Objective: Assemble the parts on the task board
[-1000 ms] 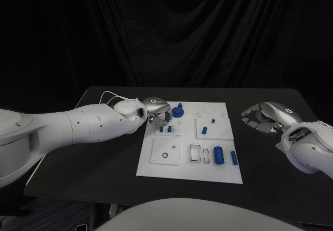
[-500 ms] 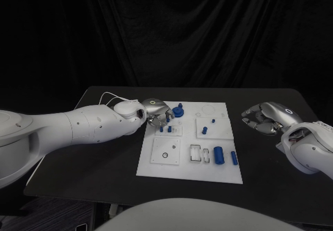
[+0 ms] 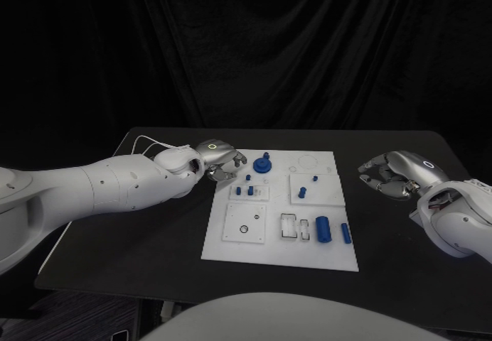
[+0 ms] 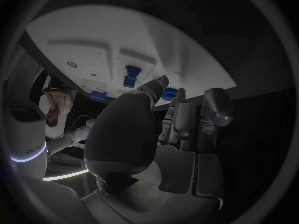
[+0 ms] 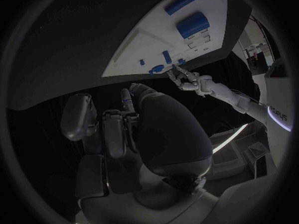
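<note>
On the surface: your task board (image 3: 282,213) sits in the middle, white, blue parts (image 3: 324,229) lying and standing on it.
Left hand: your left hand (image 3: 218,162) hangs at the board's far left corner, fingers curled in, nothing in them.
Right hand: your right hand (image 3: 394,174) sits well off the board's right edge, fingers curled, holding nothing.
Near the left hand: a blue knobbed part (image 3: 264,165) stands just beside it.

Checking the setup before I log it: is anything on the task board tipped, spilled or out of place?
Nothing stands out. The blue parts lie or stand in order on the task board, which sits flat on the table.
</note>
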You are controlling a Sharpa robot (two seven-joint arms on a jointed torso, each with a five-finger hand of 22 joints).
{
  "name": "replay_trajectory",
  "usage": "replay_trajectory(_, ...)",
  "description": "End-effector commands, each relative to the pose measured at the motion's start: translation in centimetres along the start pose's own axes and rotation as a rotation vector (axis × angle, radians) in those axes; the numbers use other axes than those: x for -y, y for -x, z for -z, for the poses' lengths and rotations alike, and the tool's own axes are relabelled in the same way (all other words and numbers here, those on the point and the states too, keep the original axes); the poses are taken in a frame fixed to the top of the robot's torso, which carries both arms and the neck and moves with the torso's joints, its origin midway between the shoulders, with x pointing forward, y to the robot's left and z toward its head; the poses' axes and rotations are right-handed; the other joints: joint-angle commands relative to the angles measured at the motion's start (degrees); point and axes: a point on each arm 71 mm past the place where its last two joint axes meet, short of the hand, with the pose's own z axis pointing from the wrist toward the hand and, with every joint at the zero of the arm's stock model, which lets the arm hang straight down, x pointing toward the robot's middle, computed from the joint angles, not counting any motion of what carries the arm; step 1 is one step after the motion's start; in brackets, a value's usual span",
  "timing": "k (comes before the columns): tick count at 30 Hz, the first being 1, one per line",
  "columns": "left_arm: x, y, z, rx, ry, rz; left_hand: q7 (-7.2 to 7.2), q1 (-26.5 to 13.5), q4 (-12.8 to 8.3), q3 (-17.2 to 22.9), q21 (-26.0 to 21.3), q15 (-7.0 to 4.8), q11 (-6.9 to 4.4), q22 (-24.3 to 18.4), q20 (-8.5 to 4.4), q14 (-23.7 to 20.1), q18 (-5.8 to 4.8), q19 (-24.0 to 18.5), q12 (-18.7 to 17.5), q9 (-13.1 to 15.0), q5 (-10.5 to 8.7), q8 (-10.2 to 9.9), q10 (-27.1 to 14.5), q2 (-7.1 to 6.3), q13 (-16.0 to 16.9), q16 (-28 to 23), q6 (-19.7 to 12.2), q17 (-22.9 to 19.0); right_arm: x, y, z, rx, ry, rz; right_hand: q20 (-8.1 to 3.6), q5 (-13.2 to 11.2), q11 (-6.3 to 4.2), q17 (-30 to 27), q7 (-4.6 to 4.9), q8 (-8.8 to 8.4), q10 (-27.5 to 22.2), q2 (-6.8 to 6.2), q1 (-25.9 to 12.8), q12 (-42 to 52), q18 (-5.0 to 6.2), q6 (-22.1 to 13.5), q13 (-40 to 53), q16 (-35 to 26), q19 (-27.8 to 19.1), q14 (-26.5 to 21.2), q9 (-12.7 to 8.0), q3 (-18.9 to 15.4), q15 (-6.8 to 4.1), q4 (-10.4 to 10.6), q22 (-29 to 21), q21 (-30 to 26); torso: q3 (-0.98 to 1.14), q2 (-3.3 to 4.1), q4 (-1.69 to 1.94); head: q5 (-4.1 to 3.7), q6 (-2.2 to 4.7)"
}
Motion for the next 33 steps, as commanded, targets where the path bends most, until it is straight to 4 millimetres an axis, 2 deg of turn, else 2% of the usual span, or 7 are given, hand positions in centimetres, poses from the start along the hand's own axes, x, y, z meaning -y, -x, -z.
replay_trajectory(1,-0.4,1.0,0.9,0.149,-0.012,-0.019,-0.22,0.6,0.5,0.1,-4.3,0.12,-0.28,6.2,0.12,-3.4,1.19,-2.6,0.8,-0.2,0.66,0.8,-0.3,-0.07,0.2,-3.8,1.8,-5.0,0.0,0.2,0.0,-0.002,-0.007,0.003,-0.38,0.3,0.17,10.2,-0.13,-0.29,2.3,-0.52,-0.1,-0.2,1.09,0.4,10.2,-0.3,0.1,4.3,-0.1,0.3,-0.03,-0.1,8.6,-0.3,-0.05,0.04,-0.01,0.71,0.01)
replay_trajectory(4,-0.8,1.8,2.7,0.234,-0.024,-0.006,-1.68,0.2,1.8,1.1,-20.0,0.62,-0.91,2.8,0.88,-18.0,3.35,-12.3,3.2,-0.7,0.84,1.8,-0.1,-0.37,1.2,-18.3,5.0,-22.3,-0.3,1.0,-0.2,0.011,0.002,0.006,-0.38,0.3,0.16,9.8,-0.14,-0.27,1.9,-0.52,0.0,-0.5,1.27,0.5,9.6,-0.6,-0.3,4.1,-0.1,0.3,-0.03,-0.1,8.4,-1.2,-0.09,0.06,0.02,0.81,0.01)
replay_trajectory(8,-1.1,2.6,4.7,0.315,-0.033,0.116,-2.77,-0.2,3.7,1.8,-33.3,1.76,-1.86,0.3,2.30,-25.8,4.13,-22.6,5.8,-1.6,1.38,2.0,-1.9,-0.50,2.6,-26.4,6.7,-25.9,-1.1,2.2,-0.9,0.016,0.021,0.015,-0.55,0.4,-0.45,8.3,-0.96,1.53,0.6,-1.29,1.2,-1.2,1.73,3.6,8.1,-1.9,-1.3,3.5,0.9,0.4,-0.39,-1.5,7.8,-3.5,-0.13,0.08,0.05,0.53,0.01)
replay_trajectory(16,-1.2,3.0,6.5,0.333,-0.081,0.675,-0.46,-2.5,10.6,-4.4,-52.6,8.35,3.70,-6.0,5.38,-50.6,1.73,-49.3,17.0,-3.6,5.07,1.6,-19.5,5.50,8.7,-40.6,7.9,-33.1,-3.8,3.5,-3.0,-0.004,0.105,0.081,-0.99,2.9,-0.92,0.6,-1.59,6.19,-21.9,-2.90,2.4,-17.7,3.45,4.9,-16.3,-9.6,-6.4,-1.1,4.9,1.1,-0.72,-3.7,4.8,-14.6,-0.29,0.12,0.28,0.16,0.01)
replay_trajectory(20,-0.4,3.0,6.4,0.324,-0.138,0.990,0.64,-5.0,12.8,-7.5,-55.8,11.09,7.37,-9.8,7.17,-54.5,1.10,-50.2,17.3,-4.1,11.55,1.6,-23.9,9.55,6.3,-44.4,7.7,-37.5,-5.0,3.4,-3.7,0.000,0.162,0.128,-1.02,3.6,-0.81,0.0,-1.56,7.97,-30.8,-3.80,3.0,-26.3,3.56,4.5,-26.6,-10.3,-6.8,-1.5,6.5,2.0,-0.71,-4.6,4.8,-15.6,-0.52,0.12,0.83,-0.72,0.01)
replay_trajectory(24,0.7,3.1,6.3,0.324,-0.197,1.275,1.95,-7.3,12.9,-11.5,-55.9,12.93,9.21,-17.1,7.39,-57.2,-0.51,-55.7,15.3,-6.4,16.09,0.0,-27.7,13.13,0.8,-49.5,5.4,-43.9,-5.6,2.7,-4.1,-0.008,0.204,0.188,-0.66,-3.9,0.06,-0.5,-0.62,8.62,-37.1,-5.65,3.9,-35.8,3.62,1.5,-35.8,-11.0,-7.3,-2.0,7.8,10.3,-0.10,-5.5,5.2,-16.5,-0.62,0.10,1.31,-1.83,0.42)
replay_trajectory(33,2.5,2.7,6.9,0.332,-0.264,1.600,2.03,-6.6,12.8,-19.7,-56.5,11.31,4.48,-37.8,7.65,-70.0,1.05,-64.9,8.6,-10.8,15.86,-0.5,-37.3,15.25,-11.0,-64.5,-3.1,-57.6,-4.9,0.8,-4.5,-0.036,0.208,0.244,0.09,-7.1,1.15,0.0,0.40,5.65,-39.3,-7.60,1.8,-44.4,3.42,-1.5,-42.6,-10.4,-6.6,-1.5,6.9,16.4,0.78,-6.8,5.7,-14.8,-1.48,0.25,2.57,-4.73,1.79)
